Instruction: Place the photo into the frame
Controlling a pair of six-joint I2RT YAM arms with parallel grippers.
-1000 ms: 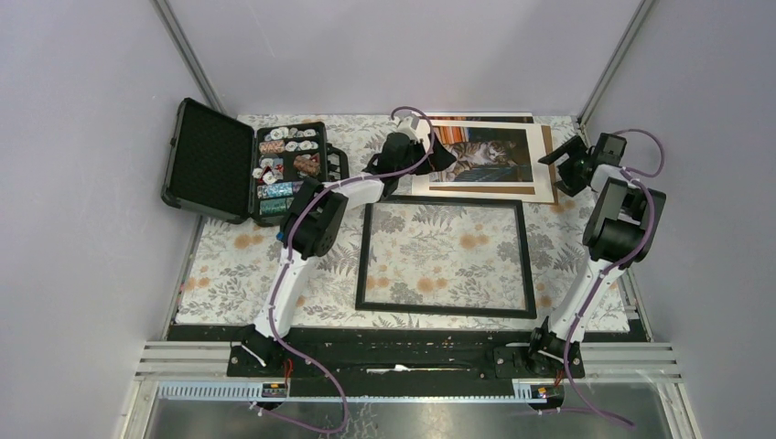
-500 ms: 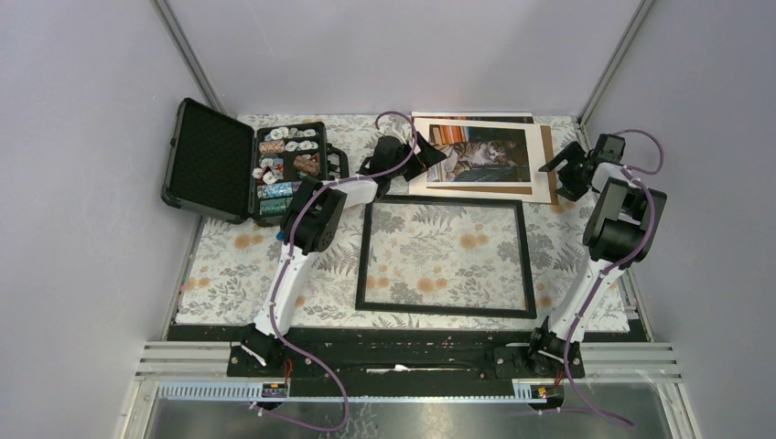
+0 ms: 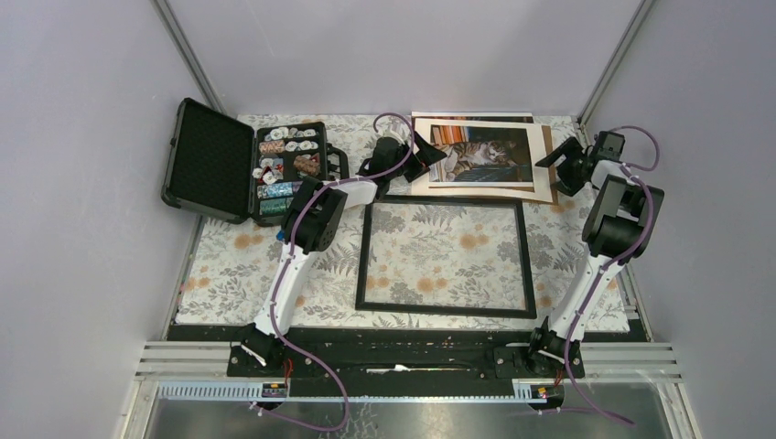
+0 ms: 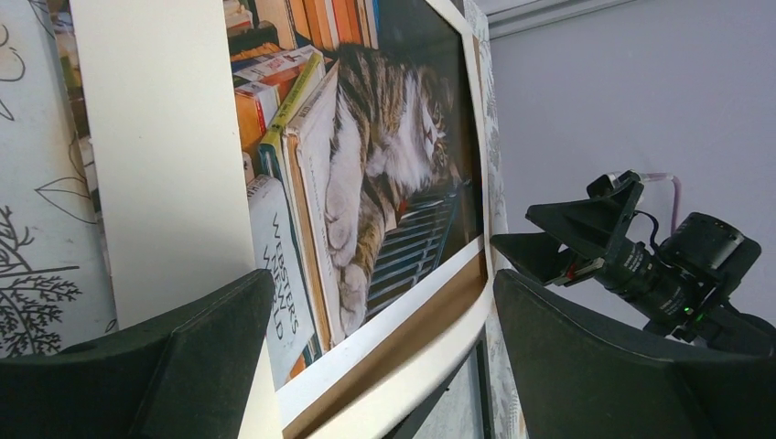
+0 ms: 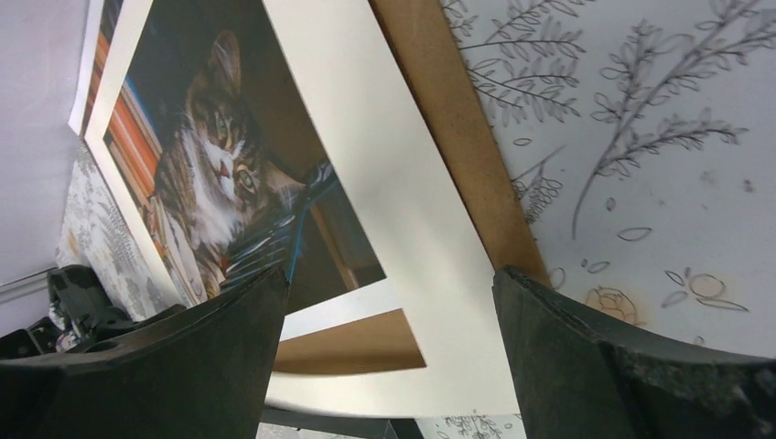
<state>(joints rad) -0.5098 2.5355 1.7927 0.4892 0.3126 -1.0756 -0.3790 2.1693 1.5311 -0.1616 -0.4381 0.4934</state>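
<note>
The photo (image 3: 483,155) lies at the far side of the table, under a cream mat (image 5: 384,174) on a brown board (image 5: 455,137). It is outside the frame (image 3: 444,310), which lies just nearer. The left gripper (image 3: 426,157) hovers at the stack's left edge and the right gripper (image 3: 556,169) at its right edge — both spread wide, grasping nothing. A case (image 3: 210,160) stands open far left.

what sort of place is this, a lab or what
Most likely a robot test cell, not a home: plain grey panel walls on aluminium posts, a left arm and right arm bolted to a rail, and staged props, a frame and photo, on a floral cloth.
</note>
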